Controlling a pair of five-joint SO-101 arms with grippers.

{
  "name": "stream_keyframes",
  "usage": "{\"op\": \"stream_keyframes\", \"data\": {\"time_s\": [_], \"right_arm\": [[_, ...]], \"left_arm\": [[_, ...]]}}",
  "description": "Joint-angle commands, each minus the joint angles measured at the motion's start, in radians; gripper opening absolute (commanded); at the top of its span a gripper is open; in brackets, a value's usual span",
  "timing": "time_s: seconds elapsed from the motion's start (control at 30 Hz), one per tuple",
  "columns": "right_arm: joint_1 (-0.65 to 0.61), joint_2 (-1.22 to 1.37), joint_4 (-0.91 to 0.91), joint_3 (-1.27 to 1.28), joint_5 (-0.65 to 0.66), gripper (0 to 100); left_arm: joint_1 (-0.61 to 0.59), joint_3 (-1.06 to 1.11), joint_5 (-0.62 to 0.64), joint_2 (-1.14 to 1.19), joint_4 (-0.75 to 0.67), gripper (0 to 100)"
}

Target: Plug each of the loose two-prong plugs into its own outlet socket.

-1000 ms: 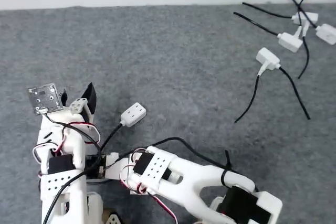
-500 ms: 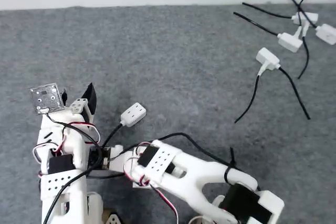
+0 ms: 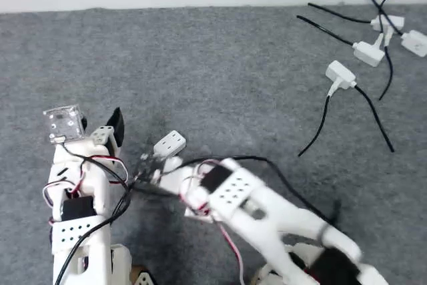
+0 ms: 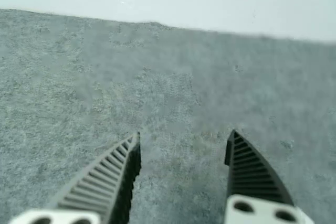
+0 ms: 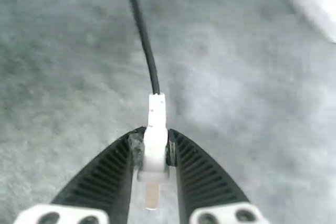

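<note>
Four outlet blocks [image 3: 340, 75] sit tangled at two o'clock on the grey counter [image 3: 233, 71], well apart from the outlet block [image 3: 169, 145] at eight o'clock, while the right claw [image 5: 152, 136] pinches a white plug [image 5: 156, 114] on its black cord [image 5: 140, 30] and the left claw [image 4: 181, 142] gapes wide.

Bare grey tabletop [image 4: 173, 77] lies ahead between my left pincer's [image 4: 185, 136] spread tips. My right pincer [image 5: 155, 132] grips a plug [image 5: 154, 153], its black cord [image 5: 140, 35] running straight ahead. My right arm [image 3: 260, 208] crosses close beside the socket block [image 3: 169, 143] and left arm [image 3: 80, 191]. Broad tabletop separates them from the other socket blocks tangled in the far corner.
</note>
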Motion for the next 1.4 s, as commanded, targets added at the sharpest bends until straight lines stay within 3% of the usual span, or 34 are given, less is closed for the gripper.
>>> {"op": "stream_keyframes", "data": {"time_s": [0.0, 0.17, 0.47, 0.67, 1.0, 1.17, 1.37], "right_arm": [[0.059, -0.209, 0.079, -0.015, 0.011, 0.9], [0.065, -0.447, 0.186, -0.025, 0.008, 0.9], [0.065, -0.751, 0.414, -0.146, -0.037, 0.9], [0.067, -0.840, 0.518, -0.221, -0.031, 0.9], [0.067, -0.848, 0.435, -0.152, -0.029, 0.9], [0.067, -0.780, 0.348, -0.054, -0.029, 0.9], [0.087, -0.598, 0.157, 0.043, -0.031, 0.9]], "left_arm": [[0.018, -0.159, -0.052, -0.029, 0.164, 25], [-0.012, -0.262, 0.026, -0.029, 0.298, 25], [-0.170, -0.265, 0.115, -0.028, 0.262, 25], [-0.169, -0.260, 0.115, -0.021, 0.261, 25], [0.244, -0.180, 0.025, -0.029, 0.339, 25], [0.305, -0.234, -0.060, -0.086, 0.427, 25], [0.354, -0.260, -0.086, -0.310, 0.566, 25]]}}
